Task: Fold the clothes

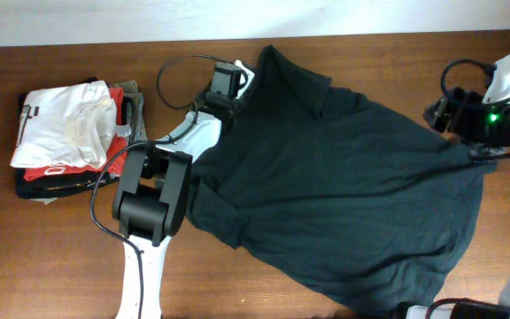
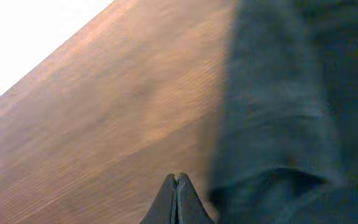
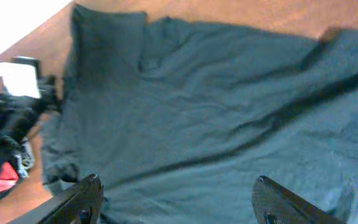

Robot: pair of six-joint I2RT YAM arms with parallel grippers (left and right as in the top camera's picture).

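The dark charcoal T-shirt (image 1: 343, 186) lies spread out, plain side up, across the middle and right of the table, with wrinkles and a folded-over part at its lower left. My left gripper (image 1: 242, 75) is at the shirt's far left corner. In the left wrist view it (image 2: 177, 179) is shut with nothing between the fingers, over bare wood just left of the shirt's edge (image 2: 291, 93). My right gripper (image 1: 441, 111) hangs over the shirt's right edge. In the right wrist view it (image 3: 178, 180) is open and empty above the fabric (image 3: 216, 112).
A stack of folded garments (image 1: 65, 133), white on top of red and grey, sits at the left of the wooden table (image 1: 42, 248). The left arm's base (image 1: 149, 204) stands at the shirt's lower left. A black cable loops near the far edge.
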